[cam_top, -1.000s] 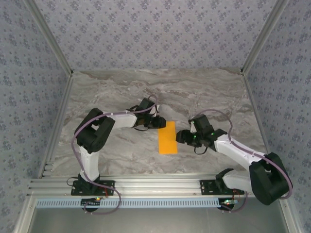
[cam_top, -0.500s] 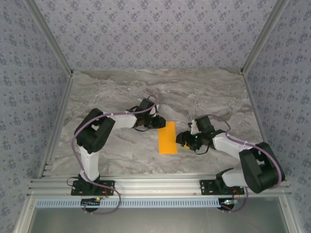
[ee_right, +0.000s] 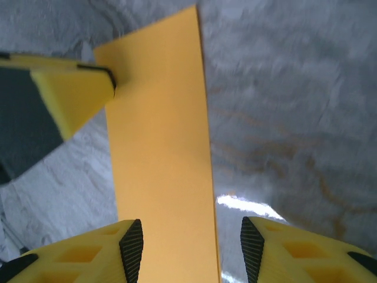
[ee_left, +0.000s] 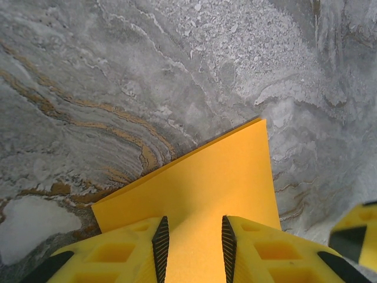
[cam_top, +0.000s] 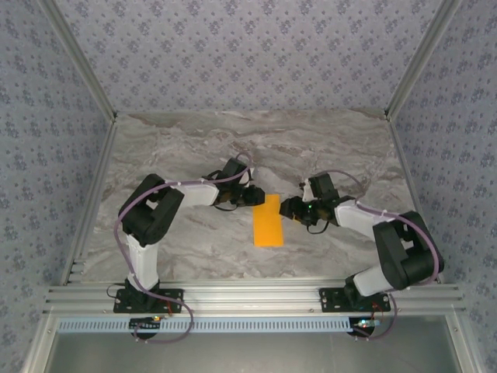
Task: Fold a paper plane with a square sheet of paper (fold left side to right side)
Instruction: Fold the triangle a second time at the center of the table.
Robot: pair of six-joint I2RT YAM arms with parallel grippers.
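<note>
From my remote station: the square sheet of paper (cam_top: 268, 221), folded to a narrow orange-yellow strip, lies flat on the marble counter (cam_top: 194, 148) between the two arms, its long side running away from the bases; the left tool (cam_top: 255, 196) sits at the strip's far left corner, and the right tool (cam_top: 286, 208) is just beside its right edge near the far end; in my left wrist view the black-padded fingers (ee_left: 160, 237) stand apart, released, with bare paper lying flat in the gap between them and nothing pinched; whether the fingertips press on the sheet I cannot tell; in my right wrist view the jaws stand wide and unclenched, one finger (ee_right: 131, 243) over the paper and the other over bare counter, with the strip's right edge running between them; there, a yellow finger of the left tool meets the strip's far corner.
</note>
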